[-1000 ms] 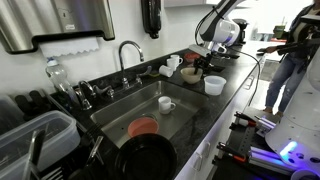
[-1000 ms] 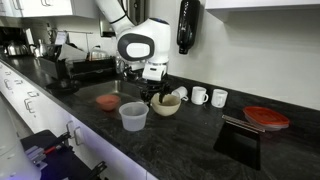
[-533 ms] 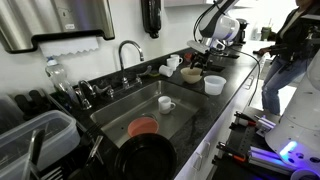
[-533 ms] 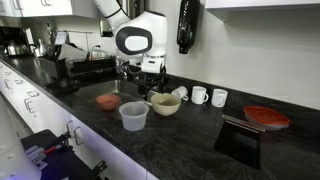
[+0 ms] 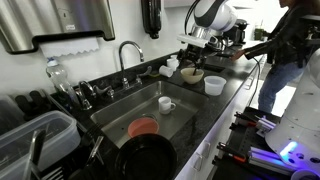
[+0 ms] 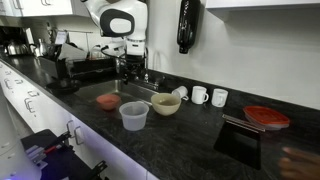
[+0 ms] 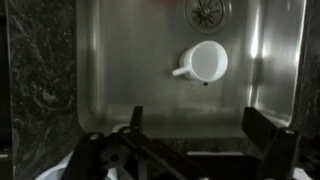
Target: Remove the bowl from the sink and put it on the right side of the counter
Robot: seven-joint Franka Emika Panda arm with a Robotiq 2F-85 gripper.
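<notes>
The tan-beige bowl (image 5: 190,76) sits upright on the black counter (image 5: 225,98) just right of the sink (image 5: 140,100); it also shows in an exterior view (image 6: 165,104). My gripper (image 5: 197,46) hangs well above the counter, apart from the bowl, and shows in an exterior view (image 6: 130,66) above the sink's edge. In the wrist view the gripper (image 7: 185,150) is open and empty and looks down into the sink (image 7: 120,60).
A white mug (image 7: 205,62) lies in the sink near the drain, with a red-orange dish (image 5: 143,128). A clear plastic tub (image 6: 133,116) stands beside the bowl. Three mugs (image 6: 209,97) and a red dish (image 6: 265,117) sit further along. A faucet (image 5: 128,50) stands behind the sink.
My gripper has risen from just above the bowl and moved toward the sink. The bowl has stayed on the counter.
</notes>
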